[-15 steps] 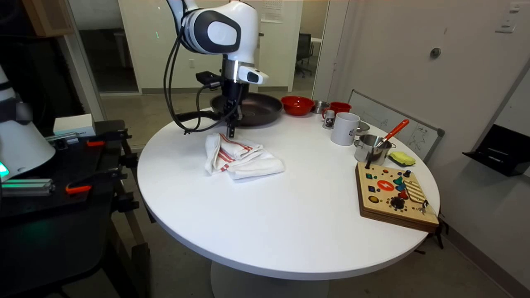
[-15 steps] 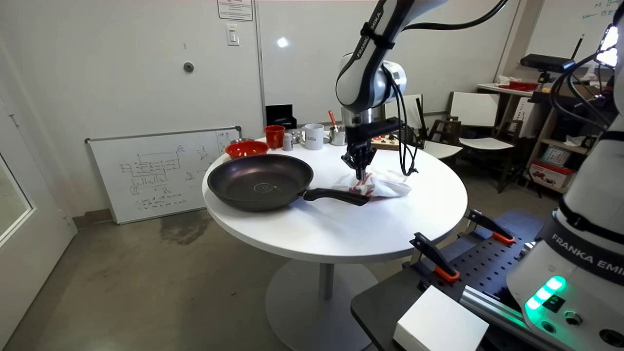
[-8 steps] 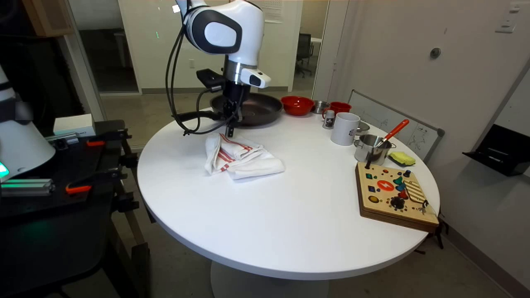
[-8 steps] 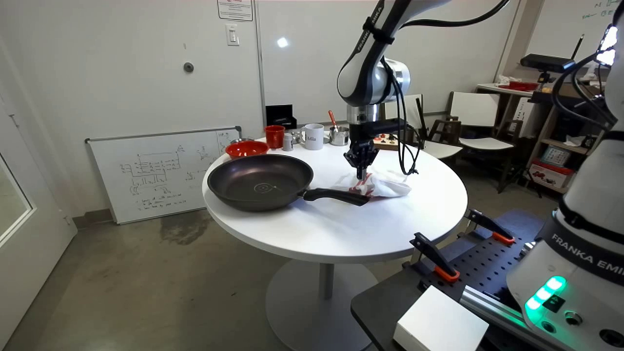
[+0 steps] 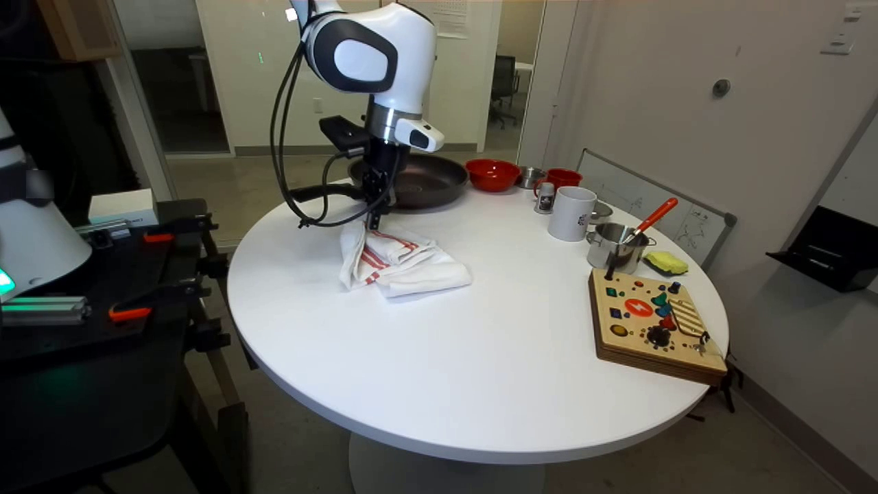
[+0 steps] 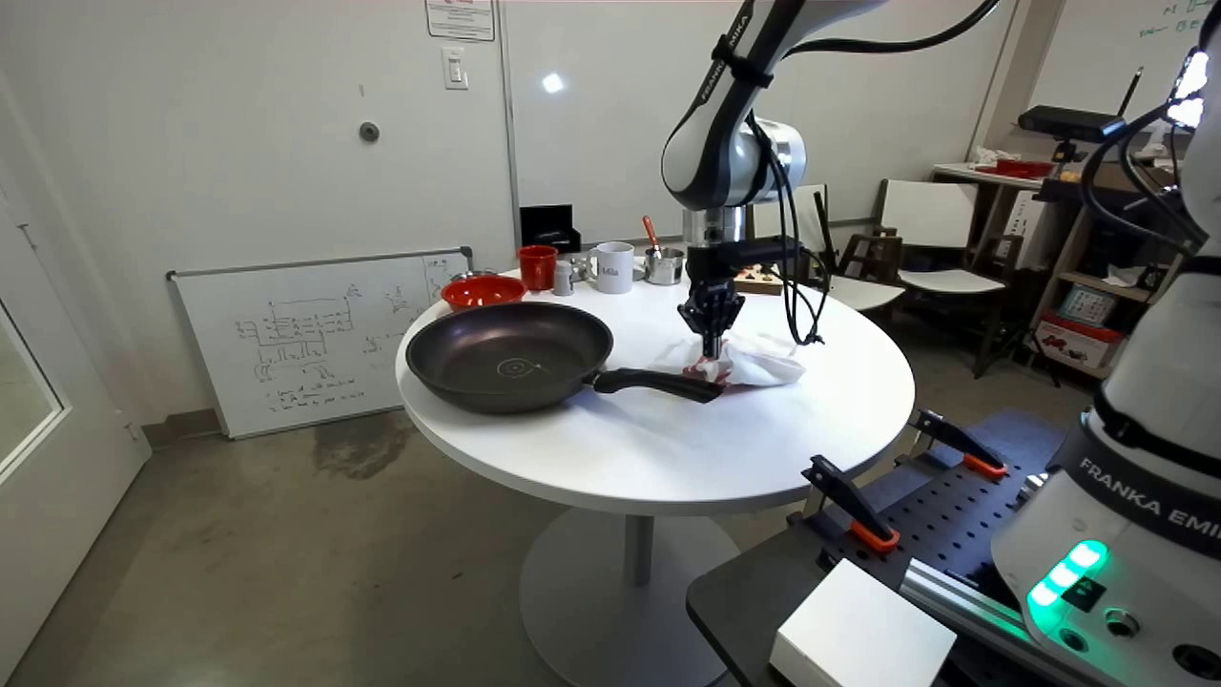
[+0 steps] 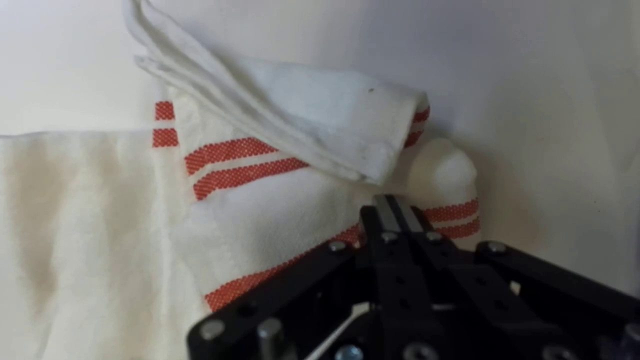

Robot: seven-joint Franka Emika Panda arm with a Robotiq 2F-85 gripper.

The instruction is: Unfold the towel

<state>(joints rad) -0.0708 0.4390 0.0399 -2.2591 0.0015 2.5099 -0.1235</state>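
Observation:
The towel [image 5: 418, 267] is white cloth with red stripes and lies folded and rumpled on the round white table; it also shows in an exterior view [image 6: 763, 367], partly behind the pan handle. In the wrist view the towel [image 7: 270, 215] shows several layers, with one folded flap lying over the striped part. My gripper [image 5: 373, 225] points down at the towel's far edge; it also shows in an exterior view [image 6: 713, 353]. In the wrist view the fingertips [image 7: 393, 200] are together over the towel with no cloth visible between them. Whether the tips touch cloth is unclear.
A black frying pan [image 6: 510, 358] stands close beside the gripper, its handle [image 6: 658, 383] reaching near the towel. A red bowl [image 5: 492, 175], white mug [image 5: 572, 214], steel pot [image 5: 610, 248] and wooden button board [image 5: 655, 326] stand around the table edge.
My gripper has shifted slightly left in one exterior view and slightly right in another. The towel looks unchanged.

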